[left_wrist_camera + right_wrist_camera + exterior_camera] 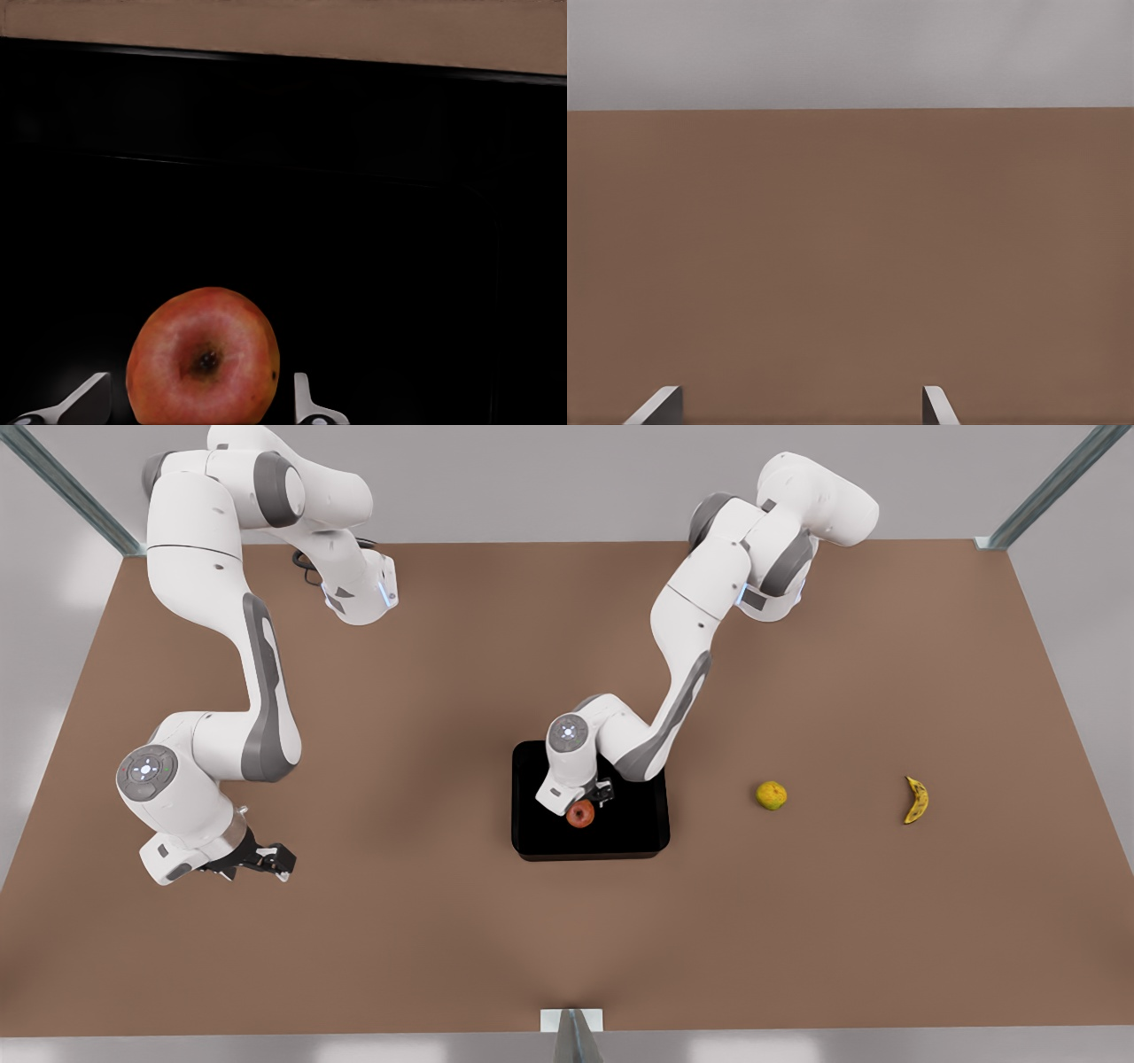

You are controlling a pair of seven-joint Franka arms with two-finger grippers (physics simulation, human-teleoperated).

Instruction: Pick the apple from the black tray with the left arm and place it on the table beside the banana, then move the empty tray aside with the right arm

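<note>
The red-orange apple (pixel 580 813) lies in the glossy black tray (pixel 638 834) at the table's middle. My left gripper (pixel 595 797) reaches down over it on the arm at the front view's right. In the left wrist view the apple (pixel 204 359) sits between the two fingertips (pixel 91 398), with a small gap on each side, so the gripper is open around it. The banana (pixel 916 800) lies far off at the front view's right. My right gripper (pixel 266 859) waits open near the front view's left edge, with nothing between its fingers (pixel 660 403).
A yellow-green round fruit (pixel 771 794) rests on the brown table (pixel 425 921) between the tray and the banana. The tray's low rim (pixel 266 62) rises just beyond the apple. Metal frame posts stand at the table's corners and its front edge (pixel 572 1027).
</note>
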